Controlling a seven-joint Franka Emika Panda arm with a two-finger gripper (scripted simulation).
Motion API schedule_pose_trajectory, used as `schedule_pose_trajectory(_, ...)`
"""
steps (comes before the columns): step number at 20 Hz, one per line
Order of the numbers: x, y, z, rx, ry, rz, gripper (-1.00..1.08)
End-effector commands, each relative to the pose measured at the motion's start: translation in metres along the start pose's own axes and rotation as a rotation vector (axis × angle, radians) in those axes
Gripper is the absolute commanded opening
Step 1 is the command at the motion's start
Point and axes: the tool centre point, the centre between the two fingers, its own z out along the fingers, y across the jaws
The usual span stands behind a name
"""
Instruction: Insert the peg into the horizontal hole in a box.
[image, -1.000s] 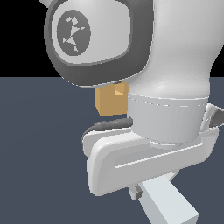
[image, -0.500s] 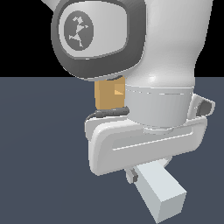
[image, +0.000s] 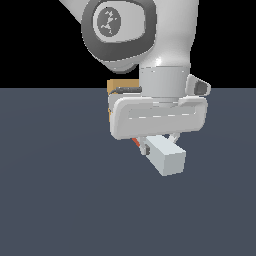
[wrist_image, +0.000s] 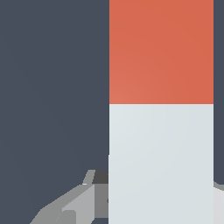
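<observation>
You see one peg (image: 166, 156), a square-section bar with a pale grey-white length and a short red-orange end, filling much of the wrist view. The gripper (image: 156, 141) is clamped on it, holding it above the dark floor (image: 60, 200). One tan box (image: 120, 85) peeks from behind the arm; its hole is hidden.

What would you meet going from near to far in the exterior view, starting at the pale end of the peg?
Pale end of the peg → gripper holding the peg → red end of the peg → tan box, mostly hidden behind the arm.
</observation>
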Motion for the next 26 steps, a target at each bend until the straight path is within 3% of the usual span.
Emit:
schedule_pose_trajectory(1, 0.026, 0.010, -0.015, -0.004, -0.002, 0.008, -1.00)
schedule_pose_trajectory(7, 0.082, 0.031, -0.041, -0.005, -0.002, 0.025, -1.00)
schedule_pose_trajectory(12, 0.113, 0.044, -0.056, -0.005, -0.002, 0.035, -1.00)
schedule_pose_trajectory(17, 0.127, 0.052, -0.063, -0.005, -0.002, 0.039, -1.00)
schedule_pose_trajectory(26, 0.127, 0.054, -0.064, -0.006, -0.001, 0.038, -1.00)
